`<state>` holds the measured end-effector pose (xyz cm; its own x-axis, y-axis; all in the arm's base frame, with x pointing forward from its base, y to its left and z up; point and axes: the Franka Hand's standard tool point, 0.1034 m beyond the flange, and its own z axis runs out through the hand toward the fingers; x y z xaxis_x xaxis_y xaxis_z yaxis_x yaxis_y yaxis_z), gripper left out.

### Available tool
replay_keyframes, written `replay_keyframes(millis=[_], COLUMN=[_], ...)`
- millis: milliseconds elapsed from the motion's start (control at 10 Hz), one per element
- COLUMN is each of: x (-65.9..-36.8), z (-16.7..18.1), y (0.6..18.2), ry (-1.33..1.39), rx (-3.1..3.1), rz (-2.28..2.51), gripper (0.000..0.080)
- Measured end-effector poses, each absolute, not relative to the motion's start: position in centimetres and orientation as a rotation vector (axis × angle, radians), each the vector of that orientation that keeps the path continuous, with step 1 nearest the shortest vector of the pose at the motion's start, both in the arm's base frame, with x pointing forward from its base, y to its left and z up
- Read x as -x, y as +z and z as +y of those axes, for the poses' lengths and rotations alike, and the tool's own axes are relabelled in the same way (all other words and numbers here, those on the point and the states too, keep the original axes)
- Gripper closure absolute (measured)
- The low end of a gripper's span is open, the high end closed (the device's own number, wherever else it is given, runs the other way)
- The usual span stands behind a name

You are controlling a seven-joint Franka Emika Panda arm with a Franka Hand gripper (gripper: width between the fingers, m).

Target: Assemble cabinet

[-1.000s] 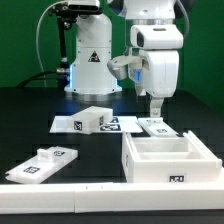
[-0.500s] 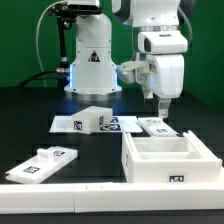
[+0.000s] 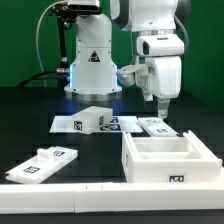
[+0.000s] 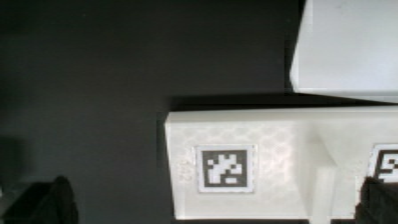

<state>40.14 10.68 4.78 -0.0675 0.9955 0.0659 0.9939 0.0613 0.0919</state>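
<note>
The cabinet's white box body (image 3: 166, 160) stands open-topped at the front on the exterior view's right. A flat white panel with tags (image 3: 158, 126) lies just behind it. My gripper (image 3: 160, 108) hangs a little above this panel, open and empty. In the wrist view the panel (image 4: 267, 140) lies at the lower right, one tag (image 4: 222, 168) in full and another cut off at the edge. The dark fingertips (image 4: 45, 200) stand wide apart at either side. Another tagged panel (image 3: 45, 163) lies at the front on the exterior view's left.
The marker board (image 3: 122, 124) lies mid-table with a small white tagged block (image 3: 88, 120) on it. A long plain white rail (image 3: 50, 196) runs along the front edge. The robot base (image 3: 90, 60) stands behind. A white surface (image 4: 356, 50) shows beyond the panel.
The gripper has come down a little above the panel behind the box and shifted slightly to the exterior view's right. The parts on the table have not moved.
</note>
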Motion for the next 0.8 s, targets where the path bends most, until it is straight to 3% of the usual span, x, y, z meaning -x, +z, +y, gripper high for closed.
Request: replay_keyframes(millis=[300,600,700,800], x=[-37.5,-37.3,-37.3,-37.2], z=[12.0,11.9,11.9,11.9], y=[3.1,1.4,1.4,1.4], ry=[0.201,0.192,0.192,0.191], rx=[-2.187,-2.214,-2.218,-2.22], rz=[2.24,2.238,2.234,2.233], gripper=[0.0004,0.0004,0.0125,0.0125])
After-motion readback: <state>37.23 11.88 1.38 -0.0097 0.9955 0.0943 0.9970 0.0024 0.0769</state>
